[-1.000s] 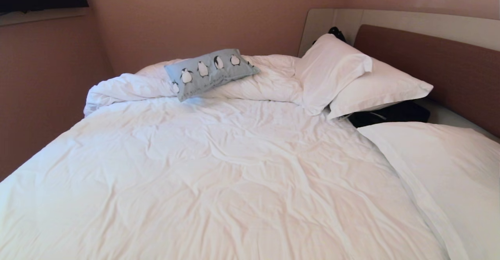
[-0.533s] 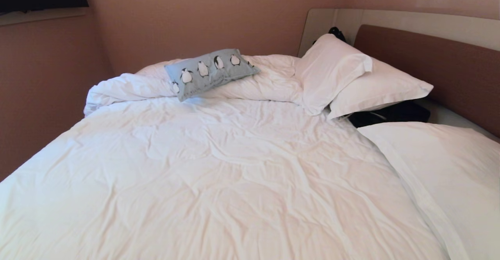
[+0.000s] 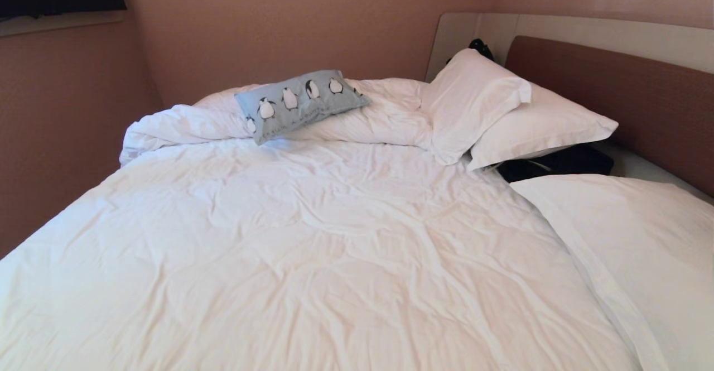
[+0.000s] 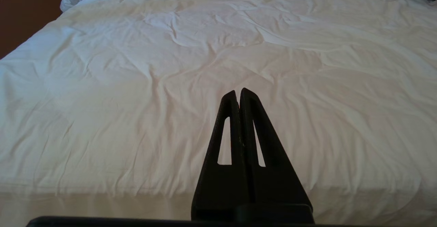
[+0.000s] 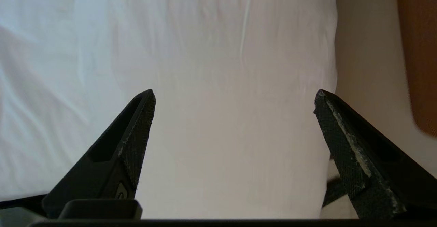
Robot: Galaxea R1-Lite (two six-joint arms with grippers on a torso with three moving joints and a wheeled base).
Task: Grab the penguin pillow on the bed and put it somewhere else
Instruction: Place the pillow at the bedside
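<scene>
1. White rumpled duvet [image 3: 312, 248] covers the bed [image 3: 613, 109] from the near edge up to a bunched roll along its far side.
2. Penguin pillow [image 3: 301, 103] lies tilted on that bunched roll at the far side of the bed, close to the back wall [image 3: 290, 19], well apart from both tools. Nothing touches it.
3. Two white pillows [image 3: 502, 109] lean stacked against the brown headboard [image 3: 625, 97] on the right; a third, larger white pillow [image 3: 641, 248] lies flat at the near right, and its edge runs diagonally across the duvet.
4. A dark item [image 3: 558, 162] sits in the gap between the stacked pillows and the flat one; what it is cannot be told.
5. Left tool [image 4: 239, 92]: fingers pressed together, holding nothing, pointing across the near edge of the bed over flat duvet. The wrinkled middle of the bed ahead of it carries no object.
6. Right tool [image 5: 234, 95]: fingers spread wide, nothing between them. White bedding fills the space under and ahead of it; the bedding's edge and a beige-and-brown surface show just past one finger [image 5: 344, 145].
7. Left side wall [image 3: 67, 125] stands close along the bed's left edge. Neither arm appears in the head view.
</scene>
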